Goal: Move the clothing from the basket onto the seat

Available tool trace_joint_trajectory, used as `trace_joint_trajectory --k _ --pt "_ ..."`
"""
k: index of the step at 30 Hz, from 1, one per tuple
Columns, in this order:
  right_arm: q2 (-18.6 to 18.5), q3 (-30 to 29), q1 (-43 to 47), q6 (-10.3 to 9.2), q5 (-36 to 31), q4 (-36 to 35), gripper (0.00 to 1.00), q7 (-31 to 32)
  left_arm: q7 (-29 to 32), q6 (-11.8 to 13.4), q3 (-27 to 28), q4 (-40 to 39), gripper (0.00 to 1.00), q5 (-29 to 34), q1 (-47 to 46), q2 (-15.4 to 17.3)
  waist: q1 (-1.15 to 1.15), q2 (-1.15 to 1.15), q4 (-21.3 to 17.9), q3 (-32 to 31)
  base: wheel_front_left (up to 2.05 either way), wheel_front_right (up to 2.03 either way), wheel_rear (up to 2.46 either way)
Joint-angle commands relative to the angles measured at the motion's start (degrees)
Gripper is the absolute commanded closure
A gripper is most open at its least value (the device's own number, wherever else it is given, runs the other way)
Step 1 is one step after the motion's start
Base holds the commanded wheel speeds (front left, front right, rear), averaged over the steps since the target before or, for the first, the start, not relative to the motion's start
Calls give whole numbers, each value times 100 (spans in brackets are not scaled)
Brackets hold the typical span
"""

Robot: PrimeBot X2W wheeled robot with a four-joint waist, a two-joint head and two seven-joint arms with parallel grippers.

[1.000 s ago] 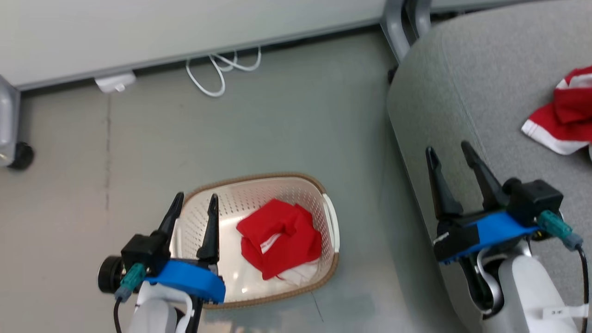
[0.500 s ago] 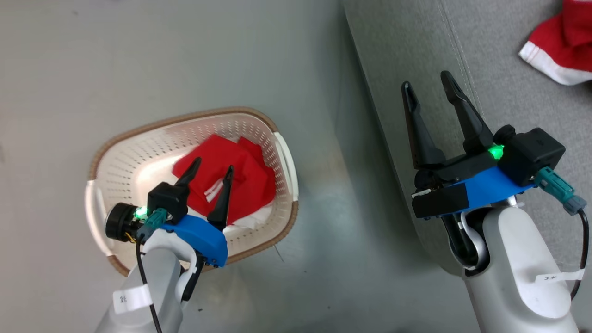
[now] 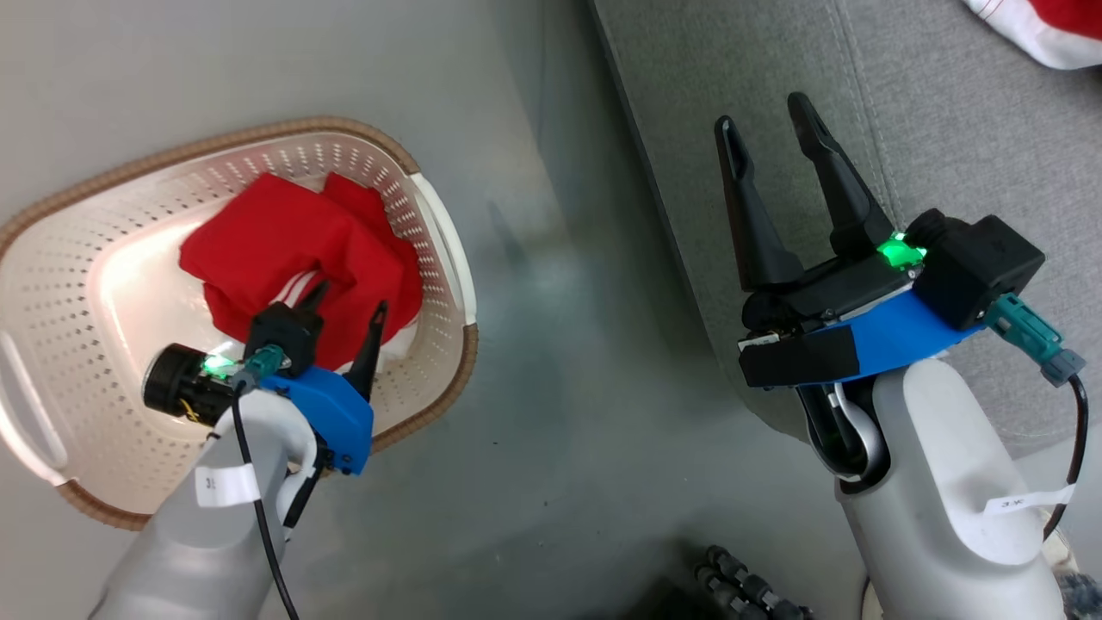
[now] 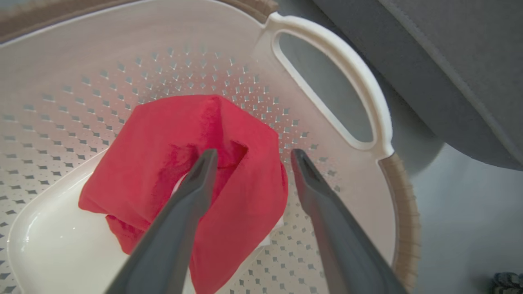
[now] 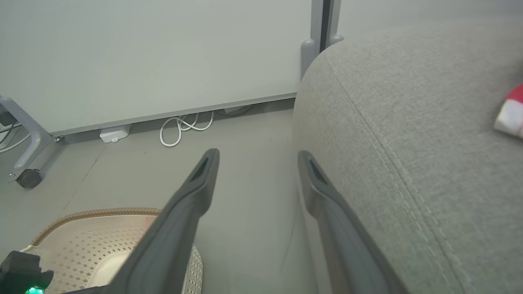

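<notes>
- Two fingers of the left gripper [image 4: 254,154] stand apart and hold nothing. One tip lies over a raised fold of the red garment [image 4: 155,134], the other over its edge next to the perforated wall. Whether either tip touches the cloth cannot be confirmed.
- Head view places the left gripper down inside the basket [image 3: 258,138], directly above the crumpled garment. The garment lies in the half of the basket nearer the seat [image 3: 947,172].
- Right gripper [image 3: 761,112]: fingers spread, empty, held over the front edge of the seat and well apart from the basket.
- A second red garment [image 3: 1046,34], with white trim, lies on the seat cushion at the top right corner of the head view, partly cut off by the frame.
- The basket stands on the grey floor [image 3: 551,362], just beside the seat.
- Assessment: the task appears about half complete. One garment is delivered and one is not yet removed from the basket.
- Outstanding, as judged: close the left fingers on the fold, lift the garment clear of the rim, carry it across the short gap and release it on the cushion.
</notes>
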Motion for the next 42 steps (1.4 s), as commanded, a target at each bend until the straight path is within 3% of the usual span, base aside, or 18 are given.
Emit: trace_joint_trajectory --k 1,5,17,18,19,42 --pt "9 49 -132 3 85 12 0 -66 -18 -5 -112 100 0 -125 -193 79 -1 0 -158 255 0 0 0" --pt "9 115 -205 3 165 51 0 -134 -18 -5 -280 374 0 -323 -477 186 -1 0 -209 458 0 0 0" --pt "9 125 -96 2 103 -31 0 -211 -11 -5 -924 1274 0 -1062 -1029 24 -1 0 -147 646 0 0 0" --pt "9 130 -83 2 101 -34 0 -214 -12 -5 -971 1332 60 -1091 -1071 16 -1 0 -144 653 0 0 0" --pt "9 133 -75 2 103 -37 0 -216 -13 -5 -1013 1376 99 -1121 -1119 13 -1 0 -143 657 0 0 0" --pt "9 259 -301 3 152 139 0 -224 -21 -5 -1341 1335 100 -1582 -1205 42 -1 0 -98 505 0 0 0"
